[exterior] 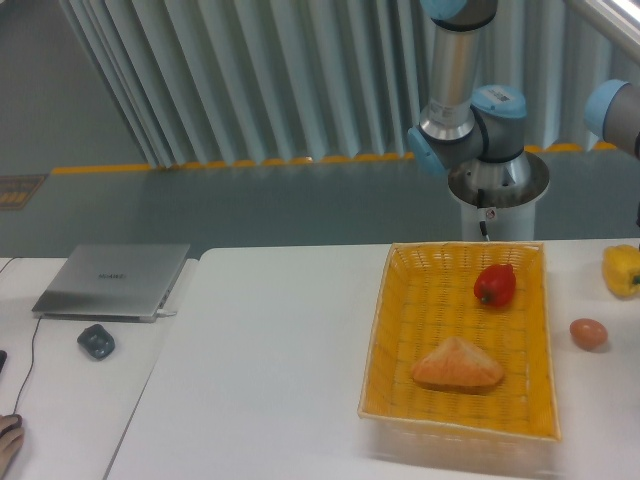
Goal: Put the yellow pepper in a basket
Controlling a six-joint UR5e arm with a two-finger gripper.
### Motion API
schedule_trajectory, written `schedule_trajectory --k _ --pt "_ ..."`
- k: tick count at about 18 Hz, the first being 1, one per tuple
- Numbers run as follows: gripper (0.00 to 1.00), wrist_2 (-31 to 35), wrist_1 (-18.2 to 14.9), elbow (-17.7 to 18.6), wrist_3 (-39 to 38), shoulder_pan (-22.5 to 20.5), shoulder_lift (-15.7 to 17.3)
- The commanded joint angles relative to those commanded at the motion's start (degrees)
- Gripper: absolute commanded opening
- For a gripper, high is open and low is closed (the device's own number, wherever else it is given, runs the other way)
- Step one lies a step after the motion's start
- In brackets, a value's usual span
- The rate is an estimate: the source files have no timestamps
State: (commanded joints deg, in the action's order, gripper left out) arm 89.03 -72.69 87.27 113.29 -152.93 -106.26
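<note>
The yellow pepper [622, 270] sits on the tabletop [280, 370] right of the basket [385, 330]; the claw is out of view.

Robotics lab or test cell, not a home. Industrial arm [470, 110] with grey tube links and light-blue joint caps stands on a round pedestal base behind a plain white worktop [270, 360]. At the back hangs a pale pleated curtain; a yellow safety line [200, 165] is marked along the grey floor. A closed silver laptop [112, 280] with a cable sits on an adjoining white desk, small dark device [96, 341] beside it. Plastic-looking toy food in a wicker basket [400, 330] reads as test props
</note>
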Motion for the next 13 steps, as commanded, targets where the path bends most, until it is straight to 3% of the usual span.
schedule_trajectory --k 8,10,13 --pt "1.00 0.35 0.09 0.79 0.26 0.26 0.70" --pt "1.00 0.00 0.52 3.50 0.00 -0.87 1.14" --pt "1.00 -0.53 0.62 4.13 0.00 -2.20 1.23"
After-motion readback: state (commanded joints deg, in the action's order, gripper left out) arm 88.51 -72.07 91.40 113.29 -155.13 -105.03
